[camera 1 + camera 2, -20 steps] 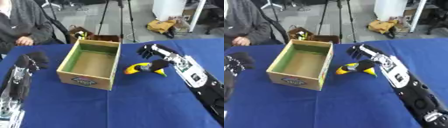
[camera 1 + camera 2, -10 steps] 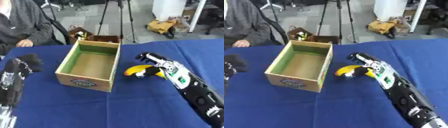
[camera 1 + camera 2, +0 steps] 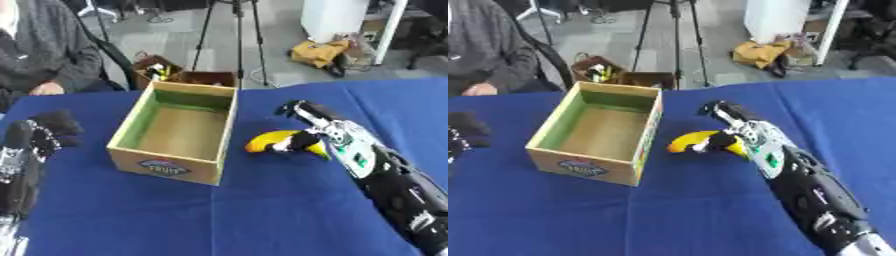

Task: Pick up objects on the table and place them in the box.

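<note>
Reaching in from the lower right, the robot's black and silver right hand [image 3: 308,124] lies over the blue cloth-covered table [image 3: 262,215], its dark fingers curled down around the middle of a yellow banana; the banana sits on the cloth just under the palm, one end pointing away from the hand toward the box, and whether it is lifted clear of the table cannot be told; the forearm behind the hand, black with a white and green panel, runs back to the lower right corner. Just beyond the banana's end, on the side away from the right hand, stands an open rectangular wooden box with a green-painted inner wall and a round printed label on its near face [image 3: 179,134]; the box is upright, its brown floor is bare, and the banana's tip comes near its right wall without touching it. Well apart from the right hand, across the box at the left edge, the robot's left hand [image 3: 51,128] hangs over the table with its dark fingers bunched and curled, holding nothing; its black and silver forearm runs down to the lower left corner. Farther from both hands, past the table's far edge, a seated person in a grey top is partly visible.
</note>
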### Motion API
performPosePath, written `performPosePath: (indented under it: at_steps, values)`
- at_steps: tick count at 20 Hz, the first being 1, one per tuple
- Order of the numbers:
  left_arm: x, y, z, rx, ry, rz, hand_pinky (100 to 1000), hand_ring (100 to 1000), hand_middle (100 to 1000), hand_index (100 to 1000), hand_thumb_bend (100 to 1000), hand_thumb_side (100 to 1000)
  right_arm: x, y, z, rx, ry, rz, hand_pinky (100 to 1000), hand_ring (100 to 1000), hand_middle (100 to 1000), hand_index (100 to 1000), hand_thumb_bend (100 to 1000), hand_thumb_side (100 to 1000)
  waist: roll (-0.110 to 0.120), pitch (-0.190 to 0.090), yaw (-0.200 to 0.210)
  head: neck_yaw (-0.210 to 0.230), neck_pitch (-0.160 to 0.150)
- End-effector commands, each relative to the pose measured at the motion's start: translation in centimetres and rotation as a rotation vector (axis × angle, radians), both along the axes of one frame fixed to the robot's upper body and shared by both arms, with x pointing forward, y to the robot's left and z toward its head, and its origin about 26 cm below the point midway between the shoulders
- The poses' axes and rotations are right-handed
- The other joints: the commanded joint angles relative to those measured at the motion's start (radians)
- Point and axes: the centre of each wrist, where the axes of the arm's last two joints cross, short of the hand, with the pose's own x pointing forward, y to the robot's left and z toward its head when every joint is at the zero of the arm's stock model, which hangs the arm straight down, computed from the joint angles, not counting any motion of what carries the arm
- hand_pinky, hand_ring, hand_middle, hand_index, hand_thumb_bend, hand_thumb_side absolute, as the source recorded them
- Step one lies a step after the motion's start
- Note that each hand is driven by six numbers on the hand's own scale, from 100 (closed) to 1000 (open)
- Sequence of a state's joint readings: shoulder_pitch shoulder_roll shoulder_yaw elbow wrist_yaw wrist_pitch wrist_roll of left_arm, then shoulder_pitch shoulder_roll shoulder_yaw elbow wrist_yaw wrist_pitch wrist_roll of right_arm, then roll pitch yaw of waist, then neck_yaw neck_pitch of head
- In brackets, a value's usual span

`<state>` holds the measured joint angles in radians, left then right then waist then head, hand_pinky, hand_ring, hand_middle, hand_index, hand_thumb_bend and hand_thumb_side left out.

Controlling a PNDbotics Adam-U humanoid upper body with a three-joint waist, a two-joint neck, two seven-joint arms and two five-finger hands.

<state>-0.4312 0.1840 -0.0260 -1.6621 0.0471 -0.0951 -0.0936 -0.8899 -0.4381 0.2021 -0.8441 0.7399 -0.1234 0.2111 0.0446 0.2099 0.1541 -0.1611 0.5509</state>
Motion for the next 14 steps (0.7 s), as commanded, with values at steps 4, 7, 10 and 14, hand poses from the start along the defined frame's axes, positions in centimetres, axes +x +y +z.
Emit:
performPosePath:
  at_steps: [4, 7, 10, 14]
  values:
    - [-0.04, 0.08, 0.91, 0.009, -0.03, -0.007, 660, 694, 613, 763, 667, 904, 0.24, -0.76, 1.18, -0.106, -0.029, -0.01, 725, 680, 689, 735, 517, 348, -0.001, -0.015, -0.001, -0.002, -0.015]
    - [-0.03, 0.08, 0.93, 0.009, -0.031, -0.007, 660, 694, 613, 764, 666, 905, 0.27, -0.82, 0.93, -0.14, -0.031, -0.012, 713, 657, 671, 718, 496, 340, 0.0, -0.014, -0.002, -0.001, -0.016]
    - [-0.04, 0.09, 0.91, 0.008, -0.03, -0.007, 660, 694, 612, 764, 665, 905, 0.29, -0.94, 0.72, -0.149, -0.032, -0.012, 675, 599, 619, 675, 449, 318, -0.001, -0.014, -0.002, 0.0, -0.017]
    - [-0.03, 0.09, 0.9, 0.009, -0.03, -0.008, 660, 695, 612, 764, 663, 906, 0.28, -1.02, 0.5, -0.142, -0.032, -0.011, 602, 511, 545, 601, 318, 254, 0.0, -0.014, -0.002, 0.001, -0.016]
